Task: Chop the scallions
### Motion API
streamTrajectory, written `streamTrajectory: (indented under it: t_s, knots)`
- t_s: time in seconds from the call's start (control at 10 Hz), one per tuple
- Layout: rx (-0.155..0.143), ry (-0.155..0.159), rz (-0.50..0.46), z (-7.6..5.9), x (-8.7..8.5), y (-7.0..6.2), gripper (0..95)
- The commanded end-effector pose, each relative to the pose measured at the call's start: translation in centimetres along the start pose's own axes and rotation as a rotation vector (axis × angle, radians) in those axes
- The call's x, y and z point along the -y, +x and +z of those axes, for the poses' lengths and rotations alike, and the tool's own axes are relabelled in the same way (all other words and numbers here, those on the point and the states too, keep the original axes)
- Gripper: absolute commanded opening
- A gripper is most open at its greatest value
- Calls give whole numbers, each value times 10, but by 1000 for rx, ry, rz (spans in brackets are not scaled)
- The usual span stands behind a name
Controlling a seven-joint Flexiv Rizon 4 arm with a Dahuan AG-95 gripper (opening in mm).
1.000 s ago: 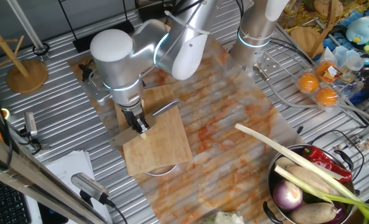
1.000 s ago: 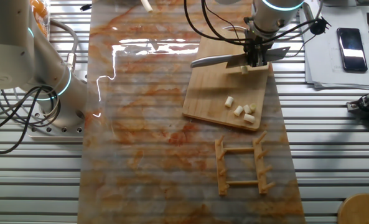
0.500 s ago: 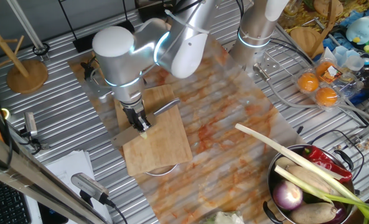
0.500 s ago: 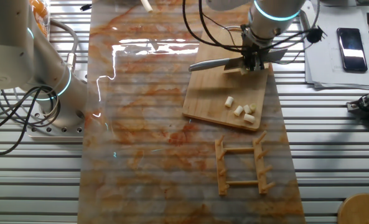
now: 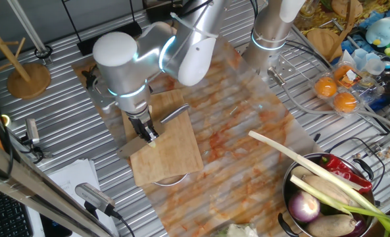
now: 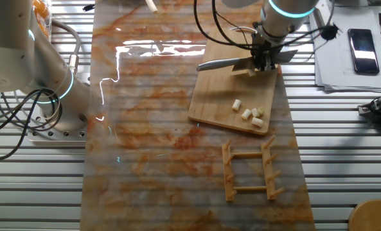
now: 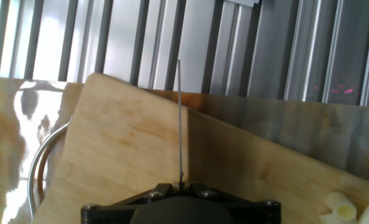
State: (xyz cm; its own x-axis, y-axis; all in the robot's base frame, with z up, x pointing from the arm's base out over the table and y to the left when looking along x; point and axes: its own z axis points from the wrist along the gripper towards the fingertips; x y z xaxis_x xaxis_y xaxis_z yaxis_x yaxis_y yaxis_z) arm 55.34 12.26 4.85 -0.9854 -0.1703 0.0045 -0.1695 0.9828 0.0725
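Several short cream scallion chunks lie on the bamboo cutting board, toward its near right corner. The hand view shows two of these chunks at the bottom right. One more pale piece sits just under the knife. My gripper is shut on a knife blade at the board's far end, and the blade points right. In the hand view the blade runs edge-on over the board. In one fixed view the gripper stands over the board.
A small wooden rack lies just below the board, and a phone rests on papers to the right. A metal bowl holds a purple onion and a long leafy stalk. Oranges sit at the right. A second arm's base stands at the left.
The arm has swayed slightly and come back, so the knife stays over the board's far end. The chunks have not moved.
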Motion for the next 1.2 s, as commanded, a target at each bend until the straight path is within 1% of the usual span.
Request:
streamTrajectory:
  t_s: [0.1,0.3,0.4,0.5,0.6,0.7,0.8,0.9,1.0,1.1,1.2]
  knots:
    - [5,3,-13,33,0,-2,0]
    - [19,9,-36,34,0,0,0]
    - [25,12,-52,32,0,7,0]
    - [34,13,-66,34,0,16,0]
    - [35,5,-65,38,0,21,0]
    - [23,5,-59,40,-2,22,0]
    - [2,5,-50,43,-6,21,0]
    - [-13,14,-51,54,-9,22,0]
    - [-6,15,-56,64,-9,25,0]
    - [-3,29,-73,76,-7,27,0]
    - [-9,32,-78,77,-7,25,0]
